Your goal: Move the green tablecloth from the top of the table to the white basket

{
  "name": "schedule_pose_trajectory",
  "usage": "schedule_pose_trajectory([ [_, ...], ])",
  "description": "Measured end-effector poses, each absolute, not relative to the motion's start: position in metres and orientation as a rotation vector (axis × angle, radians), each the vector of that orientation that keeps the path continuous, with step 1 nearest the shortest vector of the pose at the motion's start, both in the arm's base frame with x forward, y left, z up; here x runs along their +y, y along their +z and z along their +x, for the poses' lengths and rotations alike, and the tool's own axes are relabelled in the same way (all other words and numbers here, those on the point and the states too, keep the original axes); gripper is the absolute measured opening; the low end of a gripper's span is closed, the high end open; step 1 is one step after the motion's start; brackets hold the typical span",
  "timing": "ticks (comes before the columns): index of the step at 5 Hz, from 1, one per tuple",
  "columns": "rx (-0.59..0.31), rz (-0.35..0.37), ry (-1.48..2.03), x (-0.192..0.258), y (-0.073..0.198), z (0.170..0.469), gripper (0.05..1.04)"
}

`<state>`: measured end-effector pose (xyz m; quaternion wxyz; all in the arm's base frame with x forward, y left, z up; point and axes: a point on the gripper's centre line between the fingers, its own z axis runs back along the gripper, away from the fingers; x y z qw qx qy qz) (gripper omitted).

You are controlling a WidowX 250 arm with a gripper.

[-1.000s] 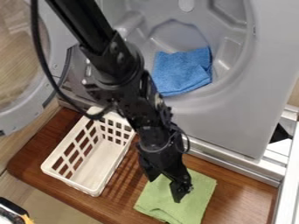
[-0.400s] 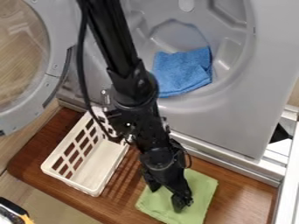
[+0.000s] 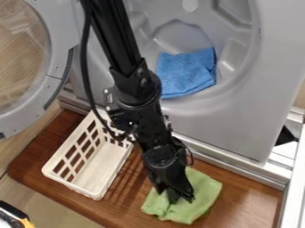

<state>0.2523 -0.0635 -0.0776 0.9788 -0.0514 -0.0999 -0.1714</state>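
A brown wooden desk (image 3: 250, 196) stands before a grey machine, its round door (image 3: 56, 67) swung open. A blue cloth (image 3: 186, 73) lies inside the drum (image 3: 184, 38), apart from the work and, in my judgement, no part of this task.

The green tablecloth (image 3: 202, 202) is on the desk, to the right of the white basket (image 3: 71, 186) in the camera view. The arm (image 3: 137, 89) slants down over it. The fingers (image 3: 186, 190) are pressed together on the fabric, which bunches around their tips; the hold appears to be on the cloth's left part. Gathering folds this way suits a limp, flat item, giving the fingers something thick to pinch. How much cloth is caught cannot be determined.

The basket is upright, its mouth facing up, placed near the cloth, presumably to permit a short carry and a drop from above. The next move calls for a lift high enough to clear the rim. Finding: the loose right side may trail and snag there.
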Motion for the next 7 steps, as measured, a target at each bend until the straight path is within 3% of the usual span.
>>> schedule_pose_trajectory([
  [1, -0.185, -0.103, -0.353, -0.065, -0.077, 0.251, 0.189],
  [2, -0.174, -0.108, -0.383, -0.071, -0.076, 0.251, 0.09],
  [3, -0.192, -0.114, -0.428, -0.084, -0.065, 0.255, 0.078],
  [5, -0.24, -0.141, -0.436, -0.089, -0.011, 0.261, 0.078],
  [7, -0.276, -0.106, -0.295, -0.035, 0.043, 0.253, 0.078],
])
